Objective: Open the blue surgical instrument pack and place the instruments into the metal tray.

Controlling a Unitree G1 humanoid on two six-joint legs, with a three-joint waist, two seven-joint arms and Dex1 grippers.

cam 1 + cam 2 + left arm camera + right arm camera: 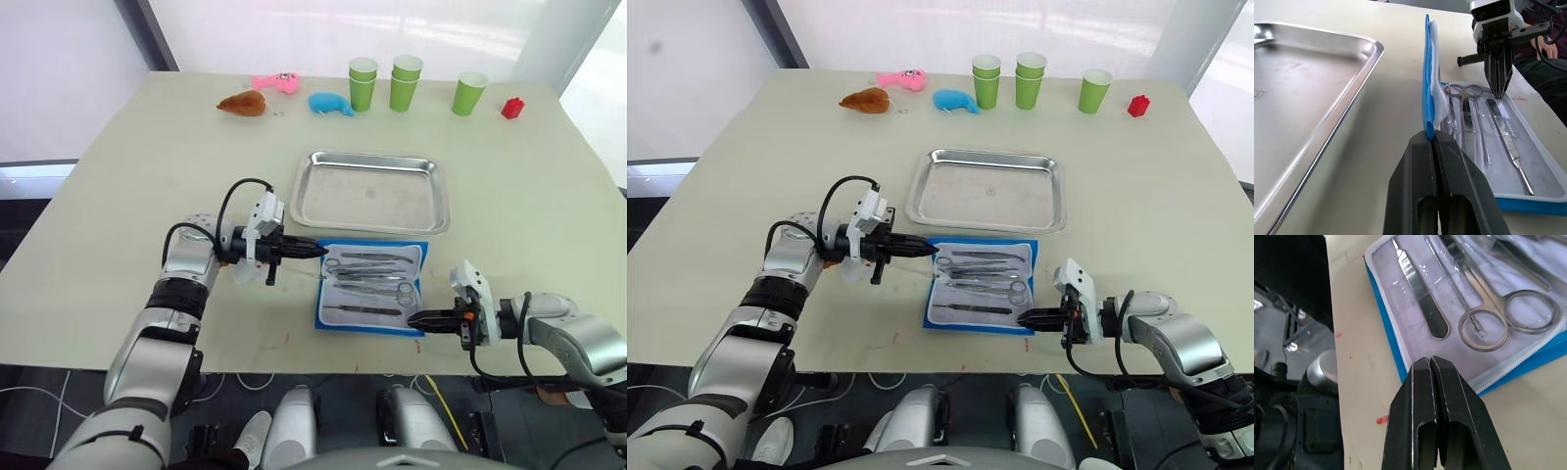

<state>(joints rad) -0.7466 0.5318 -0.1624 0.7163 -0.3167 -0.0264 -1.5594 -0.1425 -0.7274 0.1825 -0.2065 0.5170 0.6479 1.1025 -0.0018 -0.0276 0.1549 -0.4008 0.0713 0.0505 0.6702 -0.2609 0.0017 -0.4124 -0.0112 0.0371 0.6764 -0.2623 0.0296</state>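
Note:
The blue surgical instrument pack point(364, 326) lies open on the table just in front of the metal tray point(372, 191), which holds nothing. Several silver instruments point(370, 275) rest in the pack's whitish lining; scissors rings point(1508, 318) and a flat-handled tool point(1422, 308) show up close. My left gripper point(318, 250) is at the pack's left edge, shut on a raised blue flap point(1426, 73) that stands upright from its fingertips. Over the pack's near right corner, my right gripper point(411, 319) is shut with nothing visible between its fingers.
Along the table's far edge stand green paper cups point(404, 80), a red block point(512, 107), a blue plush toy point(330, 103), a pink toy point(275, 82) and a brown toy point(242, 103). The table's front edge point(294, 367) runs close in front of the pack.

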